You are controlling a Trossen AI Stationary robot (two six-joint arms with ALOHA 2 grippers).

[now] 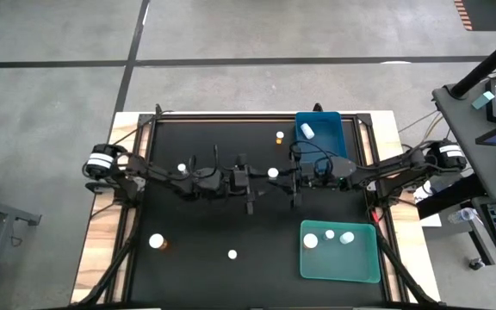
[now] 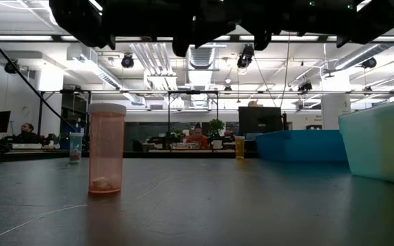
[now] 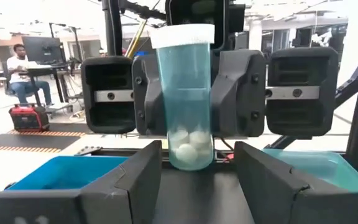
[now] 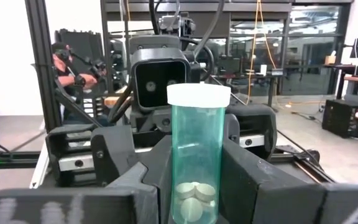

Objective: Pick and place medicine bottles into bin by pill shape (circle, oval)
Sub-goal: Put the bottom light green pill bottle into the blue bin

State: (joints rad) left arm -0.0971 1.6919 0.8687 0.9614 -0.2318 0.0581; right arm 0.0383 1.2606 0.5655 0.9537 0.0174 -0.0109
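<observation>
Low view: amber bottle (image 2: 107, 148) upright on dark table (image 2: 252, 212); right wrist view: right hand (image 4: 194, 180) gripping teal bottle (image 4: 197, 162).

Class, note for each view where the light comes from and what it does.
Low view: ceiling lamps backlight the arms into black silhouettes; the amber bottle glows. Left wrist view: a bright room washes out behind the teal bottle in the right gripper. High view: even light, matte black table.

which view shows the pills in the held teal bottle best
The right wrist view: the teal bottle stands close between the right hand fingers, flat round pills clear at its bottom. The left wrist view shows the bottle farther off, pills whitish lumps. The high view shows only its cap; the low view hides it.
</observation>
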